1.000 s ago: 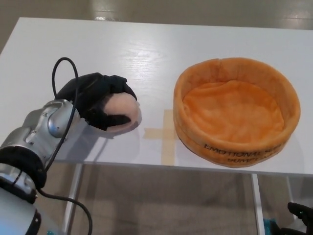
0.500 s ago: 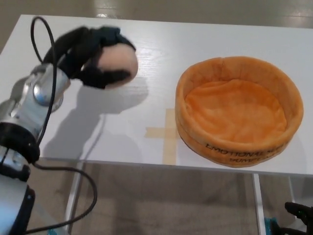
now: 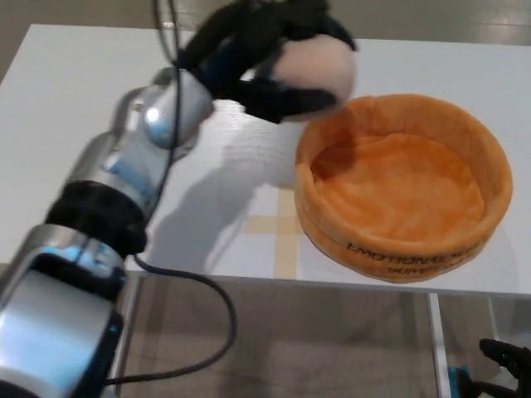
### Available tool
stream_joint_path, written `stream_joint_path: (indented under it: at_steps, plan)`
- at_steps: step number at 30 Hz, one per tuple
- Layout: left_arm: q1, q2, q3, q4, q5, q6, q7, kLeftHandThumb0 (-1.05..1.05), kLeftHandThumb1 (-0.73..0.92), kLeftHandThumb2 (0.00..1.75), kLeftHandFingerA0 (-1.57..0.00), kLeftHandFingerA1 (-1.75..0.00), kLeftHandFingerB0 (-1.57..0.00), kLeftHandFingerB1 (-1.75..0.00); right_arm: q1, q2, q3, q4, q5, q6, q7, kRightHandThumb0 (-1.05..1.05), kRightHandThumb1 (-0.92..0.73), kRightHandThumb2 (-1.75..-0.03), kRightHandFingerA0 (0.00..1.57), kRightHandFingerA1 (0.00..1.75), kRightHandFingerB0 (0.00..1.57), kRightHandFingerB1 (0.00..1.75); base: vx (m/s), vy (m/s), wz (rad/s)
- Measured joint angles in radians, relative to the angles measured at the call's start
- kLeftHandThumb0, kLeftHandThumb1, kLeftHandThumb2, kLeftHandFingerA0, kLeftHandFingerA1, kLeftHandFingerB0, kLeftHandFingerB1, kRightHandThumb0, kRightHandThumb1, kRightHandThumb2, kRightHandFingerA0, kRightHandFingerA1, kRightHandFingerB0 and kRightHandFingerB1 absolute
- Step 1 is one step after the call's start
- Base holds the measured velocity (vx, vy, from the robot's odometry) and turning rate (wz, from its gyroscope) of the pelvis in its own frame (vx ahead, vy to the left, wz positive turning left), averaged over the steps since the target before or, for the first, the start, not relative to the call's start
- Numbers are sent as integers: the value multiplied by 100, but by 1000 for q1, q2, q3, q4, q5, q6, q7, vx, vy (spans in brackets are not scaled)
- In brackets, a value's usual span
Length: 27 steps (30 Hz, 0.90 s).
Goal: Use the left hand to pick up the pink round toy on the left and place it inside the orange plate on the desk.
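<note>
the left hand [image 3: 264, 51] is clenched around the pink round toy [image 3: 315, 66], likely soft and light, raised by the orange plate's [image 3: 398, 249] left rim.

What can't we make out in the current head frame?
- Pink round toy: motion-blurred, and the left hand wraps over part of it, so its surface detail is lost.
- Lettering on the orange plate: partly readable, too small and curved away.
- Right hand: only a dark tip at the bottom right edge; open or shut unclear.
- Desk: cut off at the sides.
</note>
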State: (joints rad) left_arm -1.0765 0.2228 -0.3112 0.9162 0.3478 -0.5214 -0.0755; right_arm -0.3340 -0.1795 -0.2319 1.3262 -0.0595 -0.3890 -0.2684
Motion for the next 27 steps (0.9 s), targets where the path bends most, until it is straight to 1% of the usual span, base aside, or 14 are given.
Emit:
stream_joint_path:
  at_steps: [5,6,7,8,13,14,16,17,18,19,20,21,22,27]
  plan:
    - [-18,-87,-25,-18,4,36,-28,-9,72,71,-82,-149,-91,-75,-3,1,2,0,-1,0,4,-36,-34,-96,50,86,43,79,0,0,0]
    - [-20,-104,-27,-20,3,46,-35,-10,74,69,-85,-132,-93,-71,-3,1,3,0,-1,0,4,-40,-36,-97,48,86,41,79,0,0,0]
    - [-21,-119,-28,-20,3,53,-39,-10,74,69,-85,-132,-93,-71,-3,0,4,0,-1,0,4,-40,-36,-97,48,86,41,79,0,0,0]
    - [-22,-126,-30,-20,4,55,-41,-12,73,72,-87,-145,-95,-76,-3,0,5,0,-1,0,4,-41,-35,-97,48,84,42,78,0,0,0]
    - [-25,-184,-52,20,6,52,-45,-13,73,74,-85,-147,-90,-85,-3,1,11,0,-2,0,5,-38,-33,-97,50,87,44,80,0,0,0]
    - [-25,-197,-58,36,7,51,-45,-20,65,59,-89,-86,-71,-47,-3,1,10,0,-1,0,5,-35,-34,-90,40,108,38,97,0,0,0]
    - [-26,-206,-63,51,8,51,-45,-20,65,59,-89,-86,-71,-47,-4,2,9,0,-1,0,6,-35,-34,-90,40,108,38,97,0,0,0]
    - [-26,-212,-67,64,10,51,-45,-64,41,74,-5,-26,-8,-27,-4,2,7,0,0,0,6,-33,-34,-90,41,106,40,95,0,0,0]
    - [-28,-214,-74,70,14,54,-49,-73,45,79,0,-4,-3,-9,-4,2,6,0,0,0,6,-33,-36,-88,41,105,39,94,0,0,0]
    - [-29,-214,-82,74,19,60,-56,-73,45,79,0,-4,-3,-9,-5,2,4,0,1,0,6,-33,-36,-88,41,105,39,94,0,0,0]
    - [-35,-212,-97,78,27,72,-70,-74,45,80,0,-3,-2,-9,-5,2,3,0,1,0,6,-36,-32,-96,52,87,48,81,0,0,0]
    - [-44,-210,-112,82,35,88,-88,-74,45,80,0,-3,-2,-9,-6,2,4,0,0,0,5,-36,-32,-96,52,87,48,81,0,0,0]
    - [-51,-207,-122,85,41,99,-100,-78,47,83,0,-3,-3,-7,-7,2,5,0,-1,0,5,-35,-35,-90,42,107,39,96,0,0,0]
    - [-82,-195,-171,99,77,158,-150,-85,48,88,0,-2,-2,-2,-10,3,7,0,-1,0,5,-33,-36,-88,41,104,40,94,0,0,0]
